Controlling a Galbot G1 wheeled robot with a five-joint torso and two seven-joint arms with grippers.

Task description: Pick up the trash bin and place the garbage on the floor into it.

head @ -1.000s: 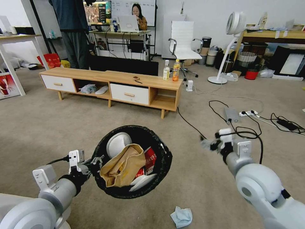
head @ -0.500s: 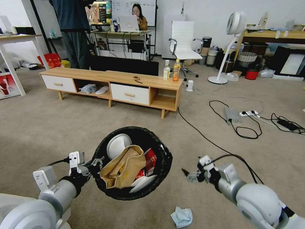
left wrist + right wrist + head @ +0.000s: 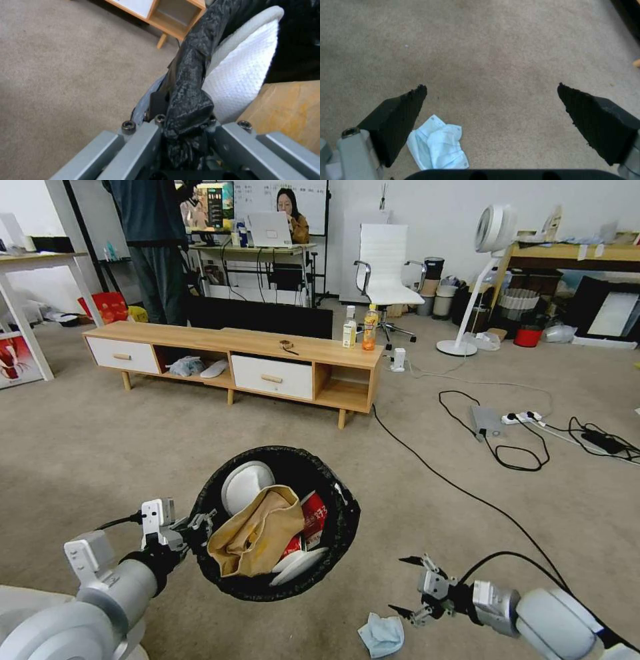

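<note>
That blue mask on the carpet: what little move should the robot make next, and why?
Probably ease the open right gripper down and a little back over the face mask, which lies on the floor just short of its fingertips. The left gripper holds the trash bin beside it.

The trash bin (image 3: 277, 523) hangs off the left gripper (image 3: 193, 527), above the floor (image 3: 100, 447). Inside it sit a paper bag (image 3: 257, 533) and a carton (image 3: 313, 517). A face mask (image 3: 381, 635) lies on the carpet right of the bin, just beside the right gripper (image 3: 407, 587).
</note>
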